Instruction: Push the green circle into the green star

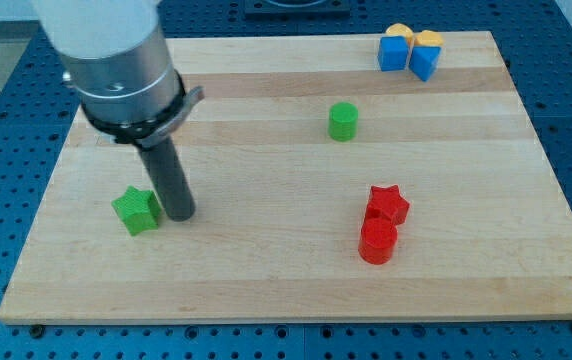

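Green circle (pixel 343 121) is seen well apart from my tip (pixel 180 214), toward the view's upper right | green star (pixel 136 210) lies just beside my tip, on its left | jaws: none fitted, state cannot be told

Arm housing (pixel 106 50): upper part cut off by the view's top edge. Yellow blocks (pixel 413 38): two, largely hidden behind the two blue blocks (pixel 408 56); shapes indeterminate. Red circle (pixel 377 241): overlaps red star's (pixel 388 203) lower edge.
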Motion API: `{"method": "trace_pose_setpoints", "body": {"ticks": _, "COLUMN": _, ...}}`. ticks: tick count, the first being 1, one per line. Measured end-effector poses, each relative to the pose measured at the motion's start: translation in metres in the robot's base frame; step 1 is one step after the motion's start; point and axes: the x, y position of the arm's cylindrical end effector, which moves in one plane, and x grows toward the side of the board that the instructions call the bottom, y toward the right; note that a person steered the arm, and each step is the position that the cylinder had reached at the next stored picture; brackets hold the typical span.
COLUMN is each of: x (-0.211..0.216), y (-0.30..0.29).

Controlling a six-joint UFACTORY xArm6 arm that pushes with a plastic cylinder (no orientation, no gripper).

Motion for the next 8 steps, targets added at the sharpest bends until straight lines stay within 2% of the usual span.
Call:
{"method": "trace_pose_setpoints", "body": {"ticks": 1, "x": -0.025, "y": 0.088}}
{"method": "trace_pose_setpoints", "body": {"ticks": 3, "x": -0.033, "y": 0.214}}
{"method": "trace_pose_setpoints", "body": {"ticks": 4, "x": -0.044, "y": 0.23}}
{"method": "trace_pose_setpoints", "body": {"ticks": 6, "x": -0.08, "y": 0.301}}
{"method": "trace_pose_setpoints", "body": {"ticks": 8, "x": -0.086, "y": 0.337}}
